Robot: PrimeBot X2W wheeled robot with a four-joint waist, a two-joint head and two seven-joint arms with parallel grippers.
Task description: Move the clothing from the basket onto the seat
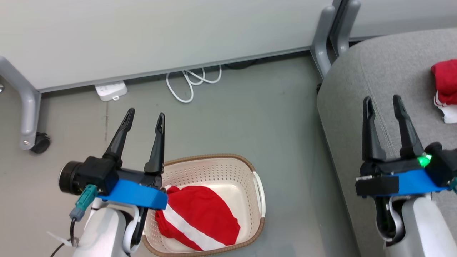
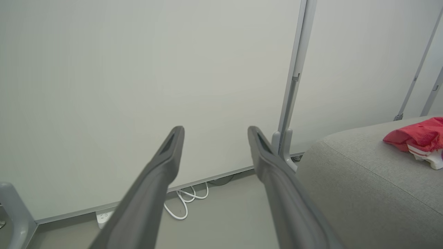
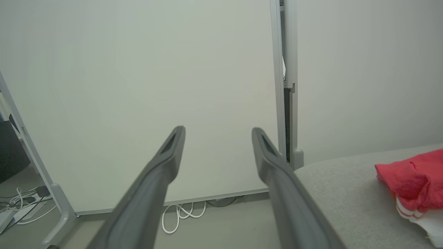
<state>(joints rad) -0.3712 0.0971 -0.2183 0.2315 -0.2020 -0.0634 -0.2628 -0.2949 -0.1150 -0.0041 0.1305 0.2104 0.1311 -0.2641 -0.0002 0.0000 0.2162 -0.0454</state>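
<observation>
One piece of the clothing, a red garment with a white stripe (image 1: 200,217), lies in the cream basket (image 1: 214,169) on the floor at the bottom centre. A second red garment with white trim (image 1: 444,84) (image 2: 417,136) (image 3: 412,185) rests on the grey seat (image 1: 360,89) (image 2: 363,180) (image 3: 342,193) at the right. My left gripper (image 1: 145,116) (image 2: 214,133) hangs open and empty just left of the basket's far corner. Over the seat's left part, my right gripper (image 1: 382,100) (image 3: 217,133) is open with nothing between its fingers.
White partition panels on grey wheeled legs (image 1: 30,117) (image 1: 323,39) close off the far side. A white power strip (image 1: 110,90) and a looped white cable (image 1: 191,84) lie on the grey floor by the panel's foot.
</observation>
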